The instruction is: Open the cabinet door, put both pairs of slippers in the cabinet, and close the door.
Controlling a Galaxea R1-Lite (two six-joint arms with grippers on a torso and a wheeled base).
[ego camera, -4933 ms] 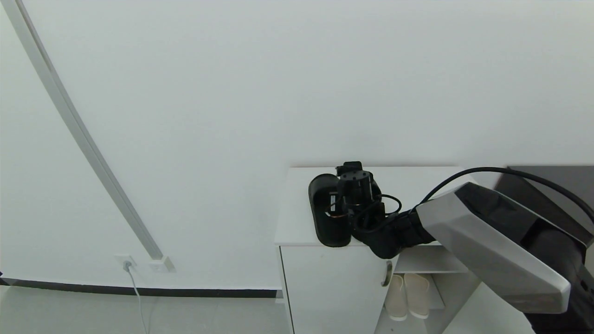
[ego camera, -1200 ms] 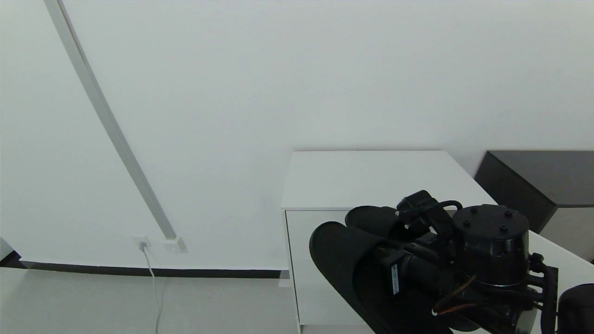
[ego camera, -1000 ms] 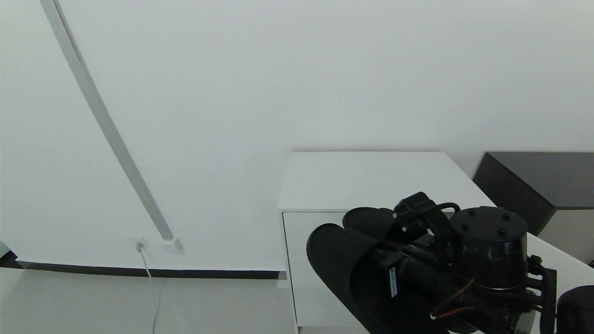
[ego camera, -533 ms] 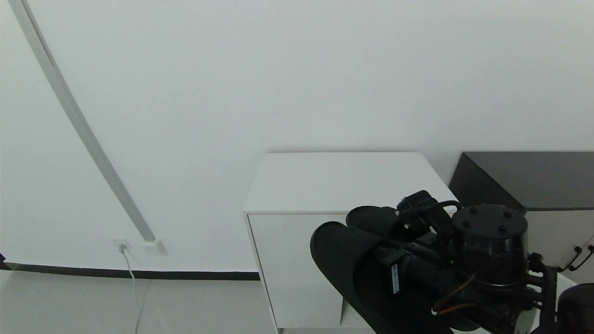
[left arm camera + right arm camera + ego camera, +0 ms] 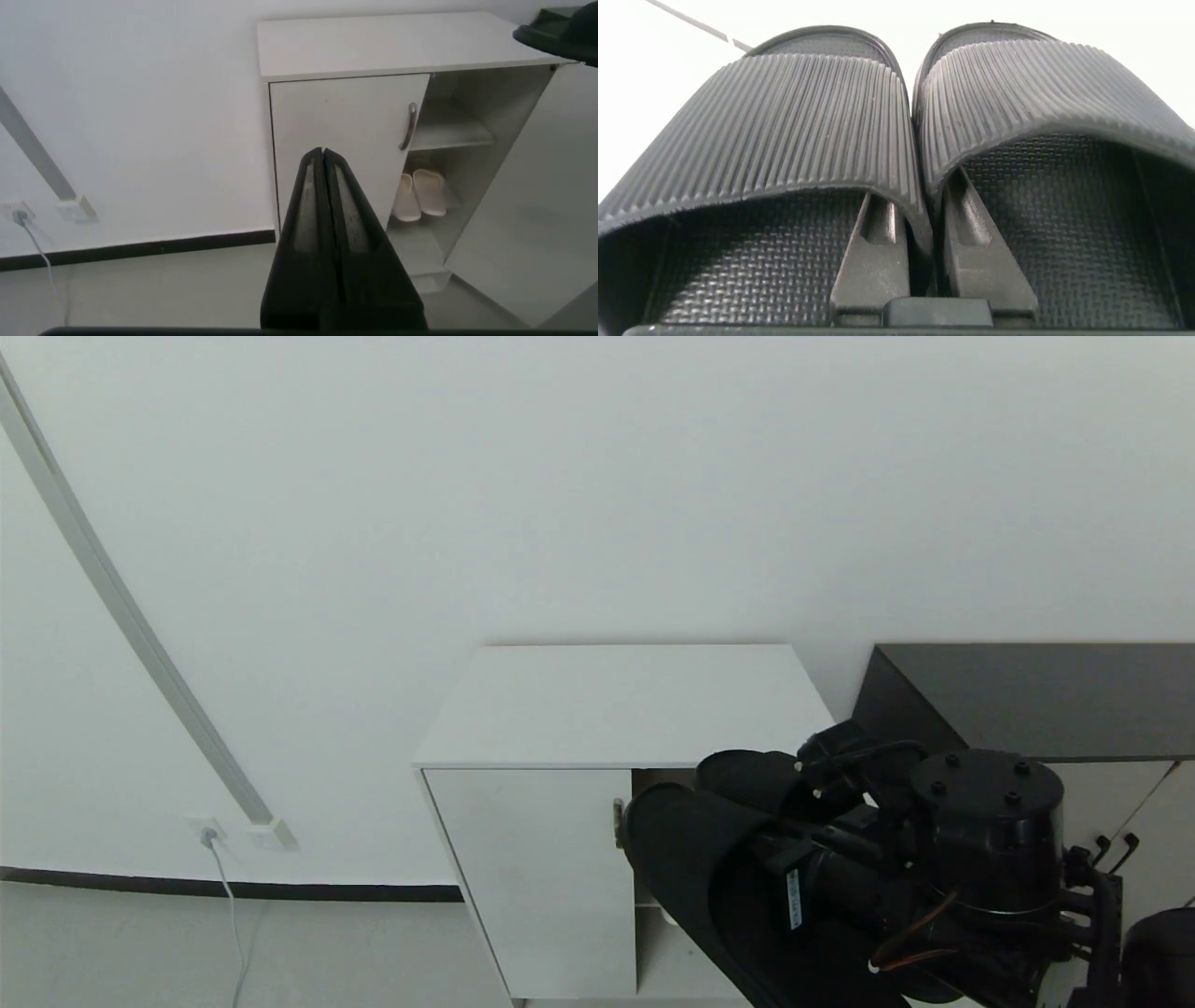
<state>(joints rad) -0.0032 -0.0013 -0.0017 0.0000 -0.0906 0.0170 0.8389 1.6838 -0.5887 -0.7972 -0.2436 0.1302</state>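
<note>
R gripper [image 5: 920,210] has one finger [image 5: 875,247] inside each of the two black slippers [image 5: 827,117], which sit side by side w/ ribbed straps over the tips & dotted footbeds below, prob. pinching the touching inner walls betw. them; white wall [image 5: 654,56] & a grey strip [image 5: 696,23] behind.

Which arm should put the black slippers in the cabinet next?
Right. The right gripper is shut on the black slippers, before the open cabinet. The left gripper is shut, empty, standing back from it.
</note>
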